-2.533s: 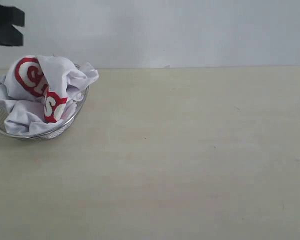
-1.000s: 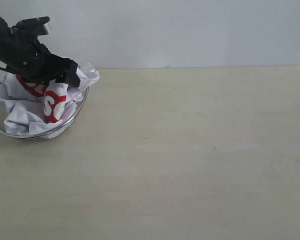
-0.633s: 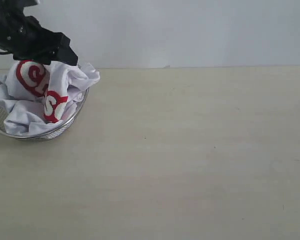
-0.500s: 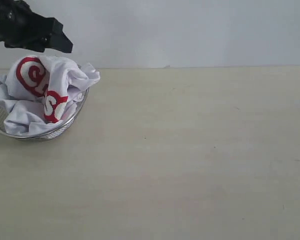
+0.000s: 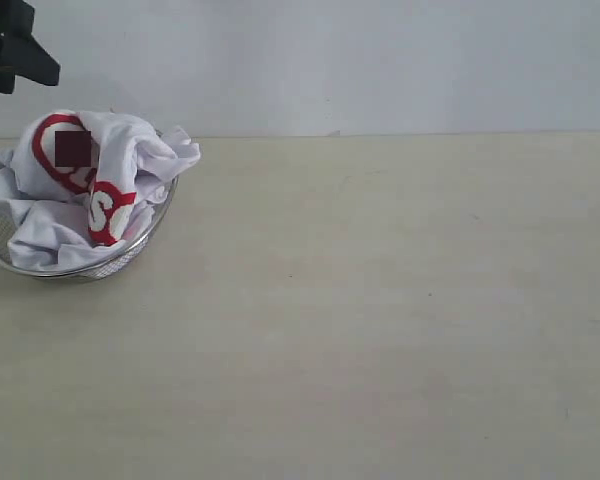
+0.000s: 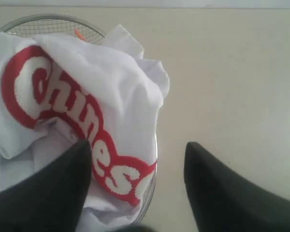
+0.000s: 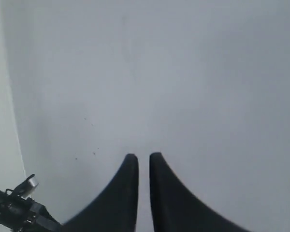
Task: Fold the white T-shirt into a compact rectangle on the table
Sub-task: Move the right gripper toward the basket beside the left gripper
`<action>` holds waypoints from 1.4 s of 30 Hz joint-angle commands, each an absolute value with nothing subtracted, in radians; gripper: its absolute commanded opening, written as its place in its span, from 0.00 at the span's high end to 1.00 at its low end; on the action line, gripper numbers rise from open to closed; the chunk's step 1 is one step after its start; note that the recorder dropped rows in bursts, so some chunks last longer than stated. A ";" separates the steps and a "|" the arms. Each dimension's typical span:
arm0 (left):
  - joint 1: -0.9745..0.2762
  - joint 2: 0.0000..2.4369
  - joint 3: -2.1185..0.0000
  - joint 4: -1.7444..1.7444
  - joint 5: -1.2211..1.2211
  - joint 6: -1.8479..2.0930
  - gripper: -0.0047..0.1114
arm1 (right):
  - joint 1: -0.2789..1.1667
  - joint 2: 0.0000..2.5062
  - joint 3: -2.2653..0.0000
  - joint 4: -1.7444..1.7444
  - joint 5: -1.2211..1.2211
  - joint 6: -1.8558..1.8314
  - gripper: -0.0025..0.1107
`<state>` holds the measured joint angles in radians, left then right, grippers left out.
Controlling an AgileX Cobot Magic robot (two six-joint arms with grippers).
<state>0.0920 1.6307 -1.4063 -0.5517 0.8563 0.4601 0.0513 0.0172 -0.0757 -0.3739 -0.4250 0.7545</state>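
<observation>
The white T-shirt lies crumpled in a round wire-mesh basket at the far left of the beige table. Its red band with white lettering faces up, and an orange tag peeks out near the basket rim. My left gripper hangs above the shirt at the upper left corner. In its wrist view it is open and holds nothing. My right gripper is shut, empty, faces a grey wall, and is outside the exterior view.
A pale grey wall runs behind the table's far edge. Bare tabletop stretches to the right of the basket. Part of another arm shows at the edge of the right wrist view.
The left gripper was down on the shirt a second ago. It has since risen up and to the left, empty. The shirt stays in the basket, its top fold slightly puffed up.
</observation>
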 commanded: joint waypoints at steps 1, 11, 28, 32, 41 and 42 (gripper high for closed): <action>0.107 1.601 -1.384 -0.565 0.864 0.442 0.54 | 0.059 0.165 -0.201 -0.413 -0.193 0.958 0.92; 0.107 1.561 -1.331 -0.614 0.852 0.442 0.57 | 0.312 0.828 -0.537 -0.593 -0.175 1.087 0.92; 0.107 1.542 -1.329 -0.609 0.831 0.443 0.57 | 0.428 1.448 -1.002 -0.551 0.221 0.885 0.92; 0.107 1.542 -1.329 -0.609 0.831 0.446 0.57 | 0.428 1.526 -1.078 -0.321 0.296 0.661 0.92; 0.107 1.542 -1.298 -0.609 0.810 0.448 0.57 | 0.384 1.663 -1.278 0.386 0.625 -0.089 0.92; 0.107 1.542 -1.298 -0.609 0.810 0.448 0.57 | 0.368 1.669 -1.297 0.503 0.661 -0.163 0.92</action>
